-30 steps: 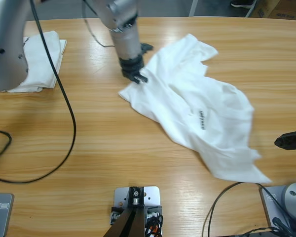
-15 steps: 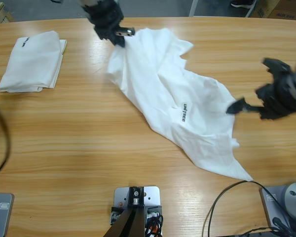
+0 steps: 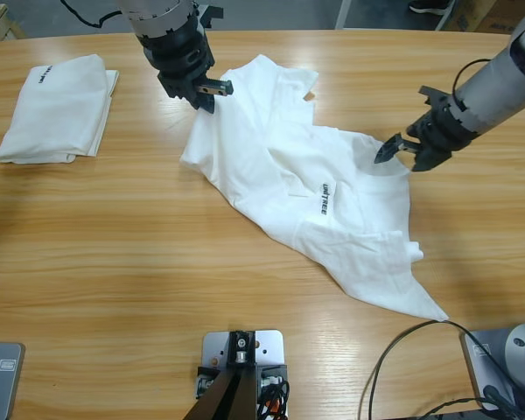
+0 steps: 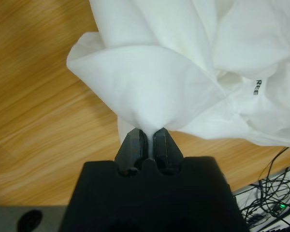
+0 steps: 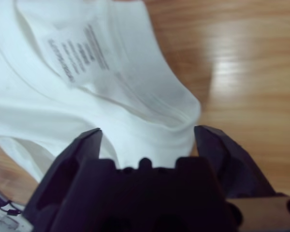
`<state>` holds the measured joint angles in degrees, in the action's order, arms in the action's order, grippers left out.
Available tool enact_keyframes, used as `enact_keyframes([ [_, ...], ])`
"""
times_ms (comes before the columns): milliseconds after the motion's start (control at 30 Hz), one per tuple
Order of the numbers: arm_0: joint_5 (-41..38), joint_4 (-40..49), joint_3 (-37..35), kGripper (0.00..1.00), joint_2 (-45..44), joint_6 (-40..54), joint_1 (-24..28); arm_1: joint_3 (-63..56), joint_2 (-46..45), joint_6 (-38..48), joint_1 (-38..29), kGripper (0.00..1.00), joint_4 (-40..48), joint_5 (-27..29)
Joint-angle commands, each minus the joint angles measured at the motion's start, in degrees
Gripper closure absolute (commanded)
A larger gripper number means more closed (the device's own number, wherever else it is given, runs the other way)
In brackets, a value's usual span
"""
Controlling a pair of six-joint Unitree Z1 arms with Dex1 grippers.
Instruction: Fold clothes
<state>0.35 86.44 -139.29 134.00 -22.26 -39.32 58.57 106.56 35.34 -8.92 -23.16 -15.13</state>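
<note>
Right now the risk: left pincer [image 3: 208, 90] is clamped on just a small pinch of the crumpled shirt [image 3: 306, 188] at its far-left edge, so a hard pull could slip the cloth out. Right pincer [image 3: 401, 148], jaws wide apart and holding nothing, sits at the collar hem with the label; closing there could bunch several layers or miss the edge. Shirt is white, soft and rumpled, lettering mark facing up, lying diagonally across mid-bench [image 3: 157, 262]. A second shirt [image 3: 57, 109] sits folded at the far left.
</note>
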Motion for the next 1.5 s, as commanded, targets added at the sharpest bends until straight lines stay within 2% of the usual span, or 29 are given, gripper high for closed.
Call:
enact_keyframes([
  [33, -1.22, 8.57, 2.23, 1.000, -0.49, 0.29, -0.86, -3.40, 3.50, -1.73, 2.41, 0.216, 1.63, 1.24],
  [167, -1.31, 8.57, 2.51, 1.000, -0.32, 0.37, -0.93, -5.24, 2.53, -2.02, 3.34, 0.216, 1.82, 3.79],
  [267, -1.31, 8.57, 2.51, 1.000, -0.32, 0.37, -0.93, -6.07, 4.26, -2.02, 3.70, 0.254, 3.51, 1.38],
  [367, -1.29, 8.57, 2.53, 1.000, -0.40, 0.37, -0.93, -7.05, 4.98, -2.02, 3.73, 0.474, 6.37, -1.45],
  [433, -1.31, 8.57, 2.53, 1.000, -0.32, 0.37, -0.91, -7.40, 5.01, -2.13, 3.73, 0.521, 7.62, -2.59],
  [467, -1.31, 8.57, 2.53, 1.000, -0.32, 0.37, -0.93, -7.51, 4.89, -2.25, 3.73, 0.600, 7.99, -2.96],
  [533, -1.33, 8.57, 2.53, 1.000, -0.28, 0.37, -0.93, -7.83, 4.98, -2.69, 3.73, 0.678, 8.68, -4.06],
  [567, -1.44, 8.57, 2.53, 1.000, -0.24, 0.36, -1.00, -7.93, 4.85, -3.55, 3.73, 0.851, 9.06, -4.54],
  [600, -1.49, 8.57, 2.53, 1.000, -0.26, 0.37, -1.02, -8.09, 4.50, -3.89, 3.73, 0.890, 9.26, -5.07],
  [633, -1.49, 8.57, 2.48, 1.000, -0.28, 0.36, -1.02, -8.13, 3.92, -5.12, 3.73, 0.991, 9.36, -5.58],
  [867, -1.58, 8.57, 2.55, 1.000, -0.37, 0.36, -1.02, -7.42, -0.81, -9.20, 5.74, 1.000, 9.33, -7.30],
  [967, -1.54, 8.57, 3.18, 1.000, -0.90, 0.29, -1.02, -4.75, -4.57, -10.50, 7.60, 1.000, 4.30, -0.83],
  [1067, -1.22, 8.60, 4.38, 1.000, -1.07, -0.72, -1.02, -1.41, -9.00, -11.02, 11.15, 1.000, -4.21, 10.42],
  [1100, -1.17, 8.65, 4.61, 1.000, -0.88, -1.21, -0.97, -1.31, -9.89, -10.94, 12.34, 1.000, -5.19, 12.34],
  [1133, -1.01, 8.65, 4.90, 0.652, -0.68, -1.79, -0.93, -1.25, -10.37, -10.90, 14.01, 1.000, -6.19, 13.62],
  [1167, -0.28, 8.65, 4.94, 0.160, -0.67, -2.05, -0.93, -1.25, -10.49, -10.90, 15.24, 1.000, -6.88, 14.32],
  [1200, 0.34, 8.65, 4.99, 0.034, -0.68, -2.28, -0.93, -1.32, -10.63, -10.90, 16.11, 1.000, -7.46, 15.20],
  [1400, 2.55, 8.65, 4.92, 0.032, -2.86, -3.58, -0.61, -1.76, -12.32, -10.36, 18.76, 1.000, -9.04, 23.06],
  [1500, 2.55, 8.65, 5.48, 0.034, -4.09, -3.35, -0.58, -2.89, -11.25, -9.34, 19.11, 1.000, -9.02, 24.55],
])
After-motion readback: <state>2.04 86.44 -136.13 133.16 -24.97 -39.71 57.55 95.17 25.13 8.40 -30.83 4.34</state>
